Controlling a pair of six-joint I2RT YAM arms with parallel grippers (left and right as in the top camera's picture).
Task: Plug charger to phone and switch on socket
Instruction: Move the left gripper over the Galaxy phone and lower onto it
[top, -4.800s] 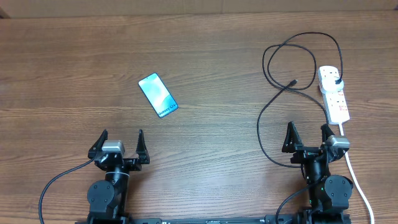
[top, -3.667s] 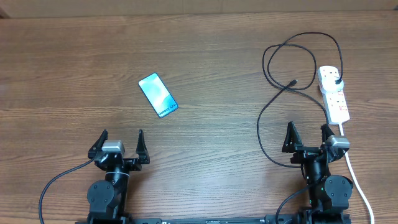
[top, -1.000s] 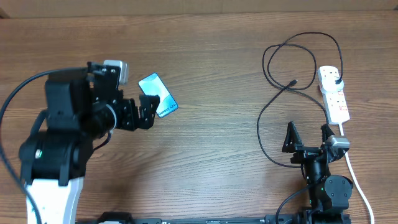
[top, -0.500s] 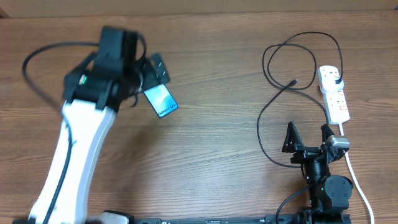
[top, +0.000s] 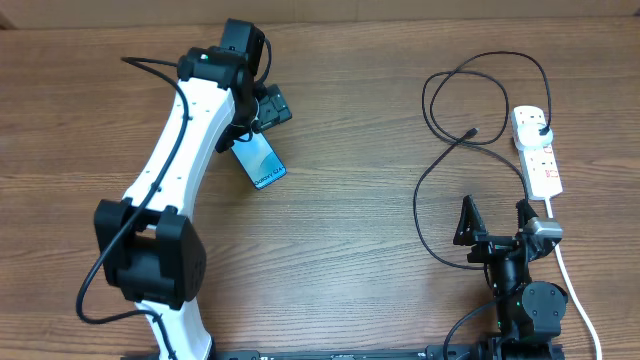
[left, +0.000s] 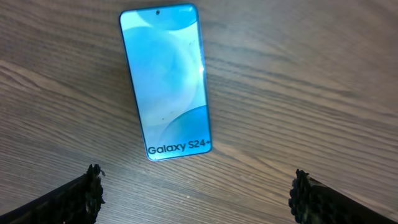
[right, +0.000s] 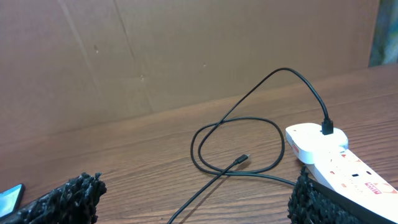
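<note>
Wood-grain surface (top: 340, 250) is seen in all views. A creased brown cardboard-like panel (right: 186, 50) is seen behind its far edge. A blue-green strip (right: 388, 31) at the panel's right is not identifiable.

We count one Galaxy S24+ phone (left: 165, 81), one black charger cable (top: 416, 205), one white power strip (top: 540, 155) and two robot arms: left arm (top: 185, 140), right arm (top: 522, 292).

light: even, bright | shadows: soft | glare: faint on phone (left: 166, 81) | focus: sharp
</note>
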